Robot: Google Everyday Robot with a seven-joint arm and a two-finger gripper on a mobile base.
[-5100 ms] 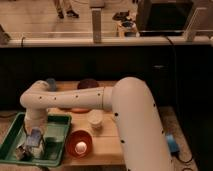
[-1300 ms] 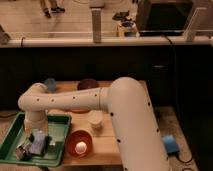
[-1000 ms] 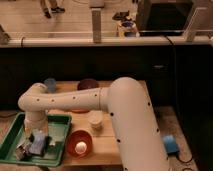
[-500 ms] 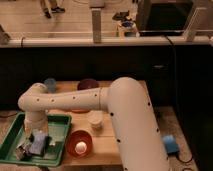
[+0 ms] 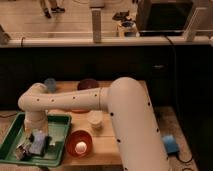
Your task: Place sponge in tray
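Observation:
The green tray (image 5: 61, 120) lies at the front left of the wooden table. My white arm reaches from the right, bends over the table and comes down into the tray. My gripper (image 5: 36, 140) is low inside the tray, near its middle. The blue sponge (image 5: 38, 144) is right at the gripper's tip, inside the tray and down near its floor. I cannot tell whether the gripper holds it.
A red-orange bowl (image 5: 80, 143) holding a small white thing stands just right of the tray. A white cup (image 5: 95, 120) is behind it. A blue cup (image 5: 50, 84) and a dark bowl (image 5: 89, 83) stand at the table's back. A blue object (image 5: 169, 144) lies on the floor at right.
Since about five seconds ago the arm has shifted slightly left over the tray. Over the last second nothing has visibly moved.

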